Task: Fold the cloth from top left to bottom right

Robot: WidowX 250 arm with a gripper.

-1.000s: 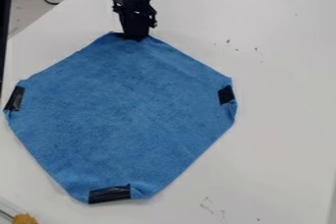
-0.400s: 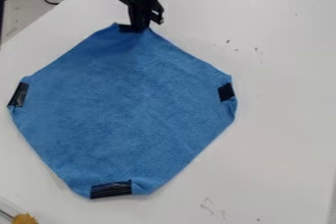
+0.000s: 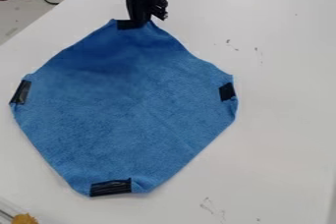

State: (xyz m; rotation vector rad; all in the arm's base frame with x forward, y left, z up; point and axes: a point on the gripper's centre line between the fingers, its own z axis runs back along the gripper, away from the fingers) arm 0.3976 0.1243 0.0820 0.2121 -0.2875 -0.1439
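Note:
My black gripper (image 3: 140, 20) is at the top of the view, shut on the upper edge of the blue cloth (image 3: 138, 105), beside a strip of black tape. That edge is raised, and the cloth's upper part slopes and looks darker. The rest lies spread on the table, with black tape on its left, right and bottom corners. The bottom corner lies flat toward the near side.
The white table (image 3: 282, 115) extends around the cloth and carries small dark marks at the right. A yellow-orange object (image 3: 25, 218) sits at the bottom left corner. Cables lie beyond the table's upper left edge.
The gripper has moved up in the view with the cloth's top edge, lifting it. The left and bottom corners have shifted slightly, and the upper part has darkened.

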